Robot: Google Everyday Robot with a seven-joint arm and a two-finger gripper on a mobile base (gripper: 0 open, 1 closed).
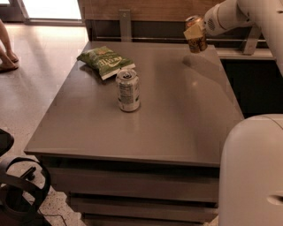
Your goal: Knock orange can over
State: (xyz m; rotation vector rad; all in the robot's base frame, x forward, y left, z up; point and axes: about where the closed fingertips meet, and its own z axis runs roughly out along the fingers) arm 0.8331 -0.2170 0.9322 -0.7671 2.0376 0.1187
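No word or number can be read anywhere. The green chip bag (105,62), just behind and left of the silver can (128,89) on the surface (177,119), bears pale print that cannot be made out. The silver can's greenish label is likewise illegible. Well behind and right of the silver can, the end effector (193,33) clasps the orange can (198,44), whose pale lettering is unreadable.

Likely an office break area: gray tabletop (177,114) with chip bag (105,62), wood-panelled wall (154,9); gripper (194,33) holds orange can (198,44) above the far edge.
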